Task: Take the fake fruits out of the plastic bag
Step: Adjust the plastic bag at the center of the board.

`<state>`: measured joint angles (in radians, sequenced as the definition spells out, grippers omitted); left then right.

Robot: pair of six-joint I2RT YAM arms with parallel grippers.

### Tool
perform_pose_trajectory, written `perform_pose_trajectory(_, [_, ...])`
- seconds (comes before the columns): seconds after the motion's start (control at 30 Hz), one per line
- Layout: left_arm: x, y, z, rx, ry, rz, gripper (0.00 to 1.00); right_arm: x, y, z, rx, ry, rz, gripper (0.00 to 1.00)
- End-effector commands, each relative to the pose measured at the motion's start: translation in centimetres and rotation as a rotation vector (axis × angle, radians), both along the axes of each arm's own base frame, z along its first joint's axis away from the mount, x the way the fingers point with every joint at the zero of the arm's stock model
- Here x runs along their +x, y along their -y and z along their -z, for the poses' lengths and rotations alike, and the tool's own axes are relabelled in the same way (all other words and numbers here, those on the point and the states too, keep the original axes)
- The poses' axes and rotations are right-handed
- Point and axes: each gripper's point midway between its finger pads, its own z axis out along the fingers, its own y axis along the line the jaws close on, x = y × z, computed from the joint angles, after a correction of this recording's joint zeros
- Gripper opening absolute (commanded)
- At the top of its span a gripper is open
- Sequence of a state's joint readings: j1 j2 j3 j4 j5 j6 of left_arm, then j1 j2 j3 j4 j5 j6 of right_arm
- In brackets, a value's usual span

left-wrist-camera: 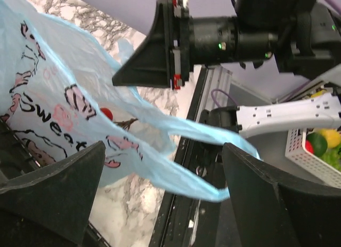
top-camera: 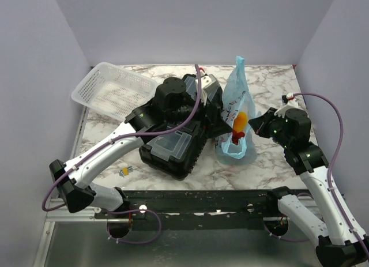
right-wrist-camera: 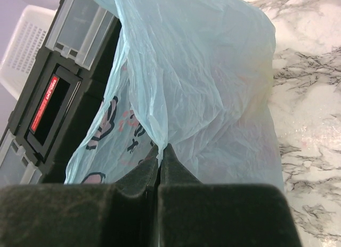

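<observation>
The light-blue plastic bag point(top-camera: 235, 97) stands upright on the marble table, leaning against a black toolbox. Through its film I see an orange-yellow fake fruit point(top-camera: 243, 117) and a red one point(top-camera: 237, 135). My right gripper point(top-camera: 255, 124) is at the bag's right side; in the right wrist view it point(right-wrist-camera: 161, 146) is shut on a fold of the bag point(right-wrist-camera: 208, 81). My left gripper point(top-camera: 222, 127) is at the bag's left side. In the left wrist view it point(left-wrist-camera: 165, 151) is open, with a loop of the bag point(left-wrist-camera: 176, 177) passing loosely between its fingers. A red fruit point(left-wrist-camera: 107, 113) shows through the film.
The black toolbox point(top-camera: 173, 149) lies left of the bag, under my left arm. A white mesh basket point(top-camera: 112, 88) sits tilted at the back left. A tiny yellow-blue item point(top-camera: 125, 171) lies near the front edge. Walls close in on three sides.
</observation>
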<state>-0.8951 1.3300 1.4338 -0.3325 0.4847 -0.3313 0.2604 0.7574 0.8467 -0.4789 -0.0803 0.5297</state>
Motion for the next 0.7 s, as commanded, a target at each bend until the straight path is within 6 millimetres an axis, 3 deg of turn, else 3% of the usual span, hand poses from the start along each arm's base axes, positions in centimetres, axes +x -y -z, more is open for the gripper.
perform_pose_trajectory(0.0, [2.8, 2.5, -0.4, -0.018, -0.080, -0.082, 0.89, -0.4, -0.2, -1.4, 0.003, 0.047, -0.026, 0.01])
perform_pose_trajectory(0.2, [6.7, 4.9, 2.5, 0.050, -0.072, -0.236, 0.98, -0.7, -0.2, -2.0, 0.011, 0.058, -0.028, 0.01])
perform_pose_trajectory(0.4, [9.6, 5.9, 5.9, 0.163, -0.043, -0.372, 0.92, -1.1, -0.1, -2.8, 0.026, 0.077, -0.027, 0.01])
perform_pose_trajectory(0.57, [10.9, 7.0, 8.0, 0.208, 0.000, -0.370, 0.70, -1.5, 0.2, -3.1, 0.041, 0.075, -0.003, 0.01])
perform_pose_trajectory(0.67, [11.0, 7.8, 8.4, 0.228, 0.010, -0.330, 0.43, -1.7, 0.9, -3.5, 0.048, 0.085, 0.039, 0.01])
